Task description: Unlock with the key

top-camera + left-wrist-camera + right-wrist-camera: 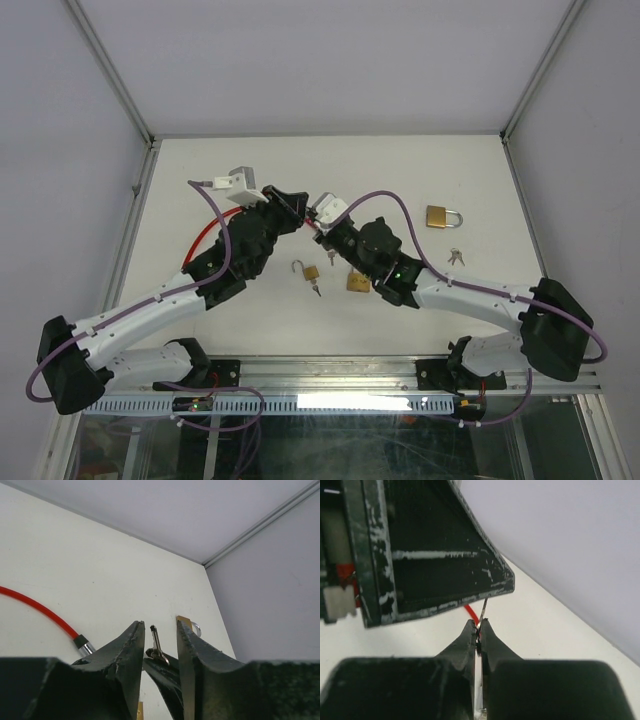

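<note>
My right gripper (pixel 477 622) is shut on a small silver key (pixel 483 609) and holds it above the table with the blade pointing up. My left gripper (pixel 159 625) is open, its two fingers on either side of that key (pixel 156 639) without touching it. In the top view the two grippers meet at the table's middle, left (pixel 290 205) and right (pixel 318 222). A closed brass padlock (pixel 437 216) lies at the right. An open brass padlock (pixel 308 270) with a key in it lies below the grippers, with another brass padlock (pixel 357 282) beside it.
A red cable (pixel 215 225) with a metal end (pixel 84 646) lies on the table at the left. A loose pair of keys (pixel 456 256) lies at the right, below the closed padlock. White walls enclose the table on three sides.
</note>
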Robot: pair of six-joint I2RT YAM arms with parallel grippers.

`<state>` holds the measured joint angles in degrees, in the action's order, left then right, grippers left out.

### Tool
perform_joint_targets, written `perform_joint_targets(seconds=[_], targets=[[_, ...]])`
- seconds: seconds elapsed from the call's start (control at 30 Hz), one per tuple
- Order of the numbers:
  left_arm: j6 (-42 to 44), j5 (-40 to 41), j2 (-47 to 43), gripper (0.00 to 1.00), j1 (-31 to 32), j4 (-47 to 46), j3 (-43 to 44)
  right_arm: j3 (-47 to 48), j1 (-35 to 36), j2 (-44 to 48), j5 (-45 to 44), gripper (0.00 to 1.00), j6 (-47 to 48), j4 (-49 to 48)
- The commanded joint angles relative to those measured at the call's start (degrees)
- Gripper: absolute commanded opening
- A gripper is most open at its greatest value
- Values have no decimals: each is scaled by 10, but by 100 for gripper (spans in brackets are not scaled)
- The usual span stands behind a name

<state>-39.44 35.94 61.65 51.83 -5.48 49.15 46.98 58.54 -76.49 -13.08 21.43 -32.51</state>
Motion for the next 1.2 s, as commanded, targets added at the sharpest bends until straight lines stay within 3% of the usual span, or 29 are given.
perform_joint_targets(seconds=[0.0,0.2,0.43,0.57,0.73,1.17], targets=[[2,0,-28,38,6,-14,15,-14,-20,62,57,0,-94,-6],[21,-89,-70,52,-16,-38,-14,-42,-70,126,161,0,-216,27],[-1,-316,-110,59,-78,-133,-77,-80,-108,172,277,0,-354,11],[-50,-431,-113,60,-125,-213,-113,-99,-111,181,296,0,-422,-35],[-78,-481,-104,60,-129,-258,-127,-125,-112,185,300,0,-477,-101],[-142,-518,-72,52,-130,-299,-142,-128,-111,187,323,0,-521,-135]])
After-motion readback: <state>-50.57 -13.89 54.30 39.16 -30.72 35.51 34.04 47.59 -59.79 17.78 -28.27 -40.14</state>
